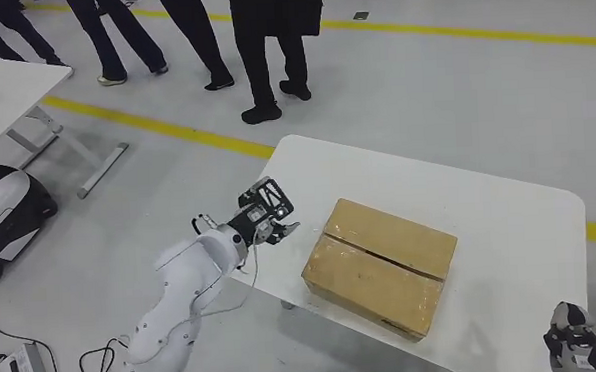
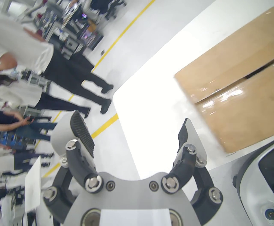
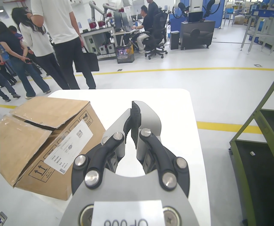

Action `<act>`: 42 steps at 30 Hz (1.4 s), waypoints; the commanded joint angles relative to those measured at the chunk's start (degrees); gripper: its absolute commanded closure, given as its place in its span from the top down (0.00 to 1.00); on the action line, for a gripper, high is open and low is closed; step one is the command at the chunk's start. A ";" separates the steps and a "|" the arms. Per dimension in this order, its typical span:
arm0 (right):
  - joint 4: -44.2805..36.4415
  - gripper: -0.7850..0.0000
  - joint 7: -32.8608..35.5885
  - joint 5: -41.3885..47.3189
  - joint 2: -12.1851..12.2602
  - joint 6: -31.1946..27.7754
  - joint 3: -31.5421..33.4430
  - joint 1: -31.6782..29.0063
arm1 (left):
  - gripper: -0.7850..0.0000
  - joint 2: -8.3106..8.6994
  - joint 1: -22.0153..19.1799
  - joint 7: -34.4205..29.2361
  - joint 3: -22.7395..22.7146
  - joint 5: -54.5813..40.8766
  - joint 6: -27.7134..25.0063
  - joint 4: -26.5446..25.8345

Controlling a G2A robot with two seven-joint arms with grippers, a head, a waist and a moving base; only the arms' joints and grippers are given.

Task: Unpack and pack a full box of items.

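Box point(image 1: 382, 267) of brown card sits on the white table point(image 1: 519, 206), and no claw is touching it. Its two top flaps point(image 3: 49, 111) are folded down. A thin dark crack point(image 3: 36, 125) runs between them, so the top is not shut tight. Shiny tape point(image 2: 222, 96) covers part of the top. A white label point(image 3: 68, 147) is stuck on one side, the side that faces the right claw.

The left claw point(image 1: 282, 217) is at the edge of the table. It is wide open, with its two fingers spread far apart. Nothing is between them. You can see the black bumpy pads point(image 2: 82, 130) on the inside of the fingers. The box is near this claw, a little way in front of it, with bare white table in between. A side of the box is the part closest to this claw.

The right claw point(image 3: 133, 107) is by the near corner of the table, on the other side of the box. Its two fingers are pressed together, and it has hold of nothing. The box is near it, in front and off to its left. Bare table lies straight ahead of this claw.

A green cart point(image 3: 252, 149) stands on the floor to the right of the right claw. A yellow line point(image 1: 145, 123) runs along the grey floor, far past both claws.
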 commanded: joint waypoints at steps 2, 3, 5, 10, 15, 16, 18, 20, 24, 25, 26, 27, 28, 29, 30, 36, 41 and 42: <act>-0.20 0.00 -0.16 0.32 0.01 -0.03 0.63 -0.16 | 1.00 -0.49 -5.79 -0.04 10.99 2.64 -1.39 2.20; -0.15 0.00 -0.22 0.47 0.01 -0.10 0.85 -0.22 | 1.00 -0.74 -7.78 0.05 13.94 2.84 -1.66 3.44; 0.06 0.00 -0.33 0.74 0.01 -0.04 1.29 -0.26 | 1.00 -1.31 -11.56 0.06 19.25 2.71 -2.01 6.20; 0.69 0.00 -0.75 2.02 -0.02 0.02 2.38 -0.32 | 1.00 -3.00 -19.80 -1.77 30.82 4.48 -2.61 14.08; 1.29 0.00 -0.98 2.95 -0.03 -0.30 3.58 -0.76 | 1.00 -4.71 -24.83 -4.20 38.41 4.85 -1.50 20.31; 1.42 0.00 -1.07 3.05 -0.03 -0.41 3.76 -0.82 | 1.00 -5.04 -25.56 -4.82 39.65 4.94 -1.20 21.56; 1.59 0.00 -1.09 3.28 -0.04 -0.51 4.06 -0.89 | 1.00 -5.59 -27.21 -7.13 41.85 7.29 -0.42 23.55; 1.59 0.00 -1.08 3.43 -0.05 -0.66 4.33 -0.98 | 1.00 -6.16 -28.00 -7.38 42.99 6.48 1.08 25.35; 1.53 0.00 -0.96 3.53 -0.08 -0.87 4.58 -1.10 | 1.00 -6.81 -29.42 -10.65 44.72 8.54 2.07 28.18; 1.51 0.00 -0.88 3.50 -0.09 -0.89 4.61 -1.13 | 1.00 -6.95 -29.48 -10.98 44.97 8.52 2.35 28.48; 1.49 0.00 -0.85 3.51 -0.10 -0.91 4.65 -1.14 | 1.00 -7.06 -29.57 -11.51 45.12 8.72 2.54 28.73; 1.46 0.00 -0.82 3.44 -0.11 -1.03 4.67 -1.16 | 1.00 -7.14 -29.59 -11.86 45.21 8.84 2.77 28.80; 1.45 0.00 -0.81 3.43 -0.12 -1.08 4.70 -1.18 | 1.00 -7.22 -29.51 -12.01 45.22 8.73 2.99 28.83; 1.43 0.00 -0.80 3.45 -0.12 -1.22 4.70 -1.21 | 1.00 -7.25 -29.51 -12.70 45.34 9.41 3.04 28.84; 1.40 0.00 -0.80 3.36 -0.13 -1.31 4.74 -1.25 | 1.00 -7.28 -29.53 -13.58 45.63 10.51 2.89 28.80; 1.18 0.00 -1.07 3.23 -0.21 -1.56 4.68 -1.47 | 0.99 -7.60 -29.51 -16.04 47.40 16.83 3.81 28.84; 1.11 0.00 -1.21 3.19 -0.28 -1.61 4.76 -1.65 | 0.12 -7.98 -29.73 -15.44 47.47 19.77 6.44 29.15; 1.10 0.00 -1.24 3.26 -0.29 -1.56 4.82 -1.70 | 0.03 -8.07 -29.85 -15.26 47.37 20.13 6.94 29.31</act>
